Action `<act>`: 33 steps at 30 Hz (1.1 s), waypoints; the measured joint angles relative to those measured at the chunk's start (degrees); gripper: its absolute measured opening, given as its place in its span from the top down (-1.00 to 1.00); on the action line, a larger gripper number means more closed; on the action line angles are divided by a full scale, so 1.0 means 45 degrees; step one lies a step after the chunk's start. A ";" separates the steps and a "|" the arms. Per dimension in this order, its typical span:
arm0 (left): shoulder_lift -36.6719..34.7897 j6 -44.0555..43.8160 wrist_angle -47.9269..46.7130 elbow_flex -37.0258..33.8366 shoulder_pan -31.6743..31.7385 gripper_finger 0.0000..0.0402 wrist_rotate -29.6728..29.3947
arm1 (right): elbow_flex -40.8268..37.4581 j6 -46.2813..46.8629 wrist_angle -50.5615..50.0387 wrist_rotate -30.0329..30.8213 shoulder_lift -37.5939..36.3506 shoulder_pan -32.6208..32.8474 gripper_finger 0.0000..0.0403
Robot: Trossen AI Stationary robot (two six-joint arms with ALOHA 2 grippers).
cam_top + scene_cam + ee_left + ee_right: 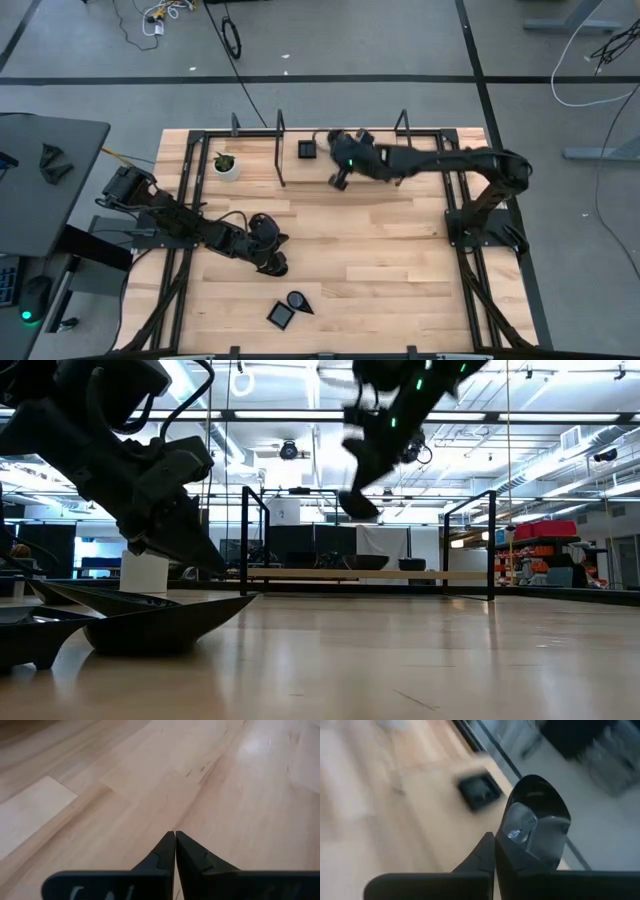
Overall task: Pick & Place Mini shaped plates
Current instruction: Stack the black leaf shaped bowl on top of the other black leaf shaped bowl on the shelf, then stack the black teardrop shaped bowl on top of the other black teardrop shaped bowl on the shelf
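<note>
pale wood table (pixel 400 250), grey floor (pixel 400 40) around; right gripper (pixel 495 842) clamps teardrop plate (pixel 537 820), left gripper (pixel 175 840) closed.

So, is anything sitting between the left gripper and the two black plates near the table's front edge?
Nothing visible. Only bare table lies between the left gripper, fingers shut and empty, and the teardrop plate and square plate. The right gripper holds a third plate at the far side.

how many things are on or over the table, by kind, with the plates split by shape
glossy black square plates: 2
glossy black teardrop plates: 2, one of them held by the right gripper
small white pot with a green plant: 1
total: 5
</note>
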 joint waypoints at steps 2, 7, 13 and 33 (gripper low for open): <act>0.0000 0.0009 0.0023 0.0000 0.0000 0.91 -0.0008 | -0.0012 0.0162 0.0073 -0.0220 0.0382 -0.0807 0.98; 0.0000 0.0047 0.0109 0.0000 0.0000 0.91 -0.0071 | -0.0012 0.1085 0.0052 -0.1343 0.1159 -0.1987 0.96; 0.0000 0.0047 0.0194 0.0000 0.0000 0.91 -0.0096 | -0.0012 0.1291 0.0009 -0.1461 0.1831 -0.2133 0.95; 0.0000 0.0083 0.0221 0.0000 0.0000 0.91 -0.0099 | -0.0012 0.0600 -0.0105 -0.2393 0.1024 -0.1920 0.19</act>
